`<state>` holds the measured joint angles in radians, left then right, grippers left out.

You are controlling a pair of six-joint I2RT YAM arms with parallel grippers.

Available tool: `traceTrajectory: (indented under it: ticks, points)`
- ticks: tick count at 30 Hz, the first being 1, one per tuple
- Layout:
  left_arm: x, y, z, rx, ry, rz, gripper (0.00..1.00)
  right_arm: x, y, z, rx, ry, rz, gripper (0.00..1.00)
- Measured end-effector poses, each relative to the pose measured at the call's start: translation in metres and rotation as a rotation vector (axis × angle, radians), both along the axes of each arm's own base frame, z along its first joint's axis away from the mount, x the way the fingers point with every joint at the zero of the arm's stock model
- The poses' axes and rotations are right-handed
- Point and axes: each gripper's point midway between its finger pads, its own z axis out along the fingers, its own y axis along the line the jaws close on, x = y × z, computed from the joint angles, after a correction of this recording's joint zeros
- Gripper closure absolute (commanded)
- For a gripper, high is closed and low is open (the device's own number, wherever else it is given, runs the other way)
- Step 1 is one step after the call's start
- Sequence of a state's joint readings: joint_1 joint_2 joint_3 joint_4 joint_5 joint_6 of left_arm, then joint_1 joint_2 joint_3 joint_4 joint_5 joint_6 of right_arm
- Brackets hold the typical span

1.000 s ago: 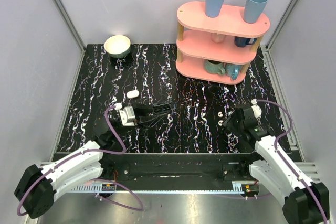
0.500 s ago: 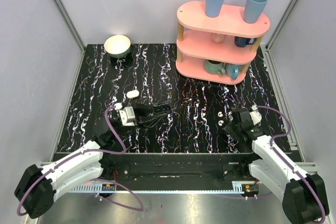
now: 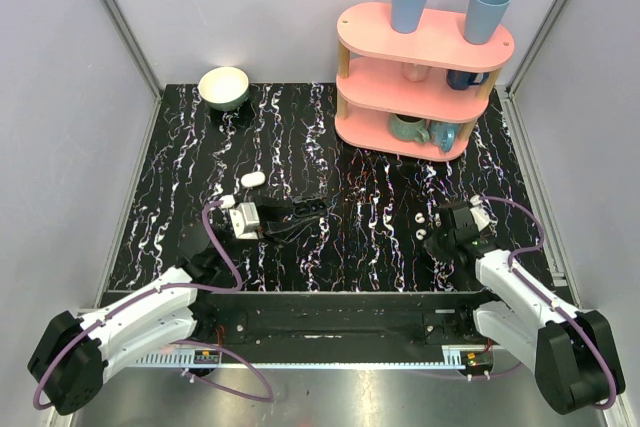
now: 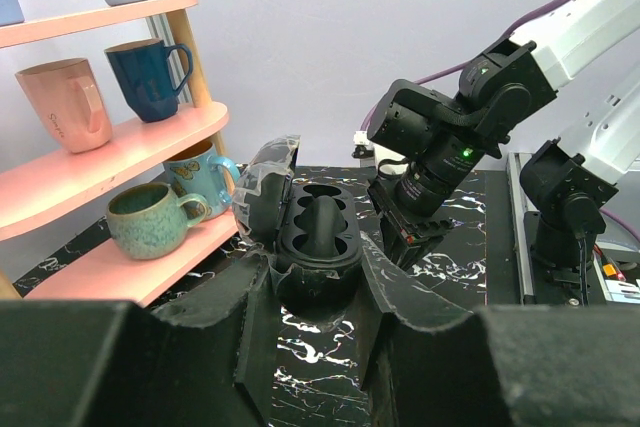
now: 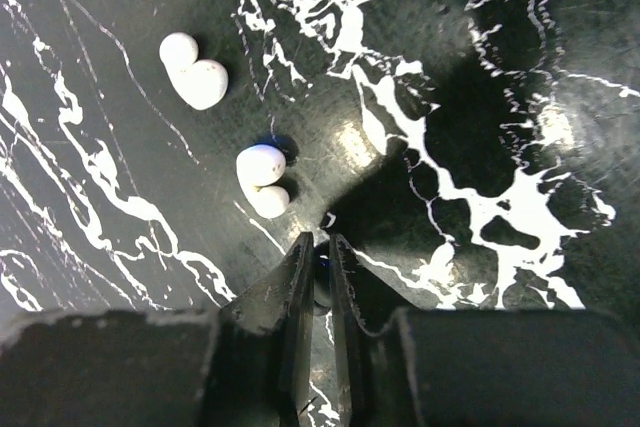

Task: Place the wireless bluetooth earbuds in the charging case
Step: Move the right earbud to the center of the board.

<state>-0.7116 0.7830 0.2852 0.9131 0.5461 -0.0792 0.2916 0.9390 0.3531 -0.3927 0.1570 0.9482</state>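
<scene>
Two white earbuds (image 5: 195, 77) (image 5: 262, 177) lie on the black marble table just ahead of my right gripper (image 5: 320, 247). From above they show as white dots (image 3: 418, 217) (image 3: 421, 235) left of that gripper (image 3: 437, 232). Its jaws are almost together, with nothing held between them. A white pill-shaped object lies beside my left wrist. My left gripper (image 4: 318, 287) (image 3: 310, 209) is shut on a black open case (image 4: 318, 222) with two moulded hollows and its lid tipped back.
A pink three-tier shelf (image 3: 420, 77) with mugs and two blue cups stands at the back right. A pale bowl (image 3: 224, 87) sits at the back left. The right arm (image 4: 450, 137) shows close behind the black case in the left wrist view.
My right gripper has drawn its jaws nearly together and leaned slightly towards the two white buds. The left arm and its black case have not moved.
</scene>
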Motion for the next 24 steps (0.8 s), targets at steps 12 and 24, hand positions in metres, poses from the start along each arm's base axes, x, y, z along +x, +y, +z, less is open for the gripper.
traceTrajectory:
  ticks: [12,24]
  points:
    - [0.000,0.000,0.000,0.000,0.000,0.000,1.00,-0.004,0.028,0.007,0.111,0.000,0.132,0.84]
    - [0.000,0.000,0.000,0.000,0.000,0.000,1.00,-0.002,0.050,0.021,0.215,-0.040,0.208,0.76]
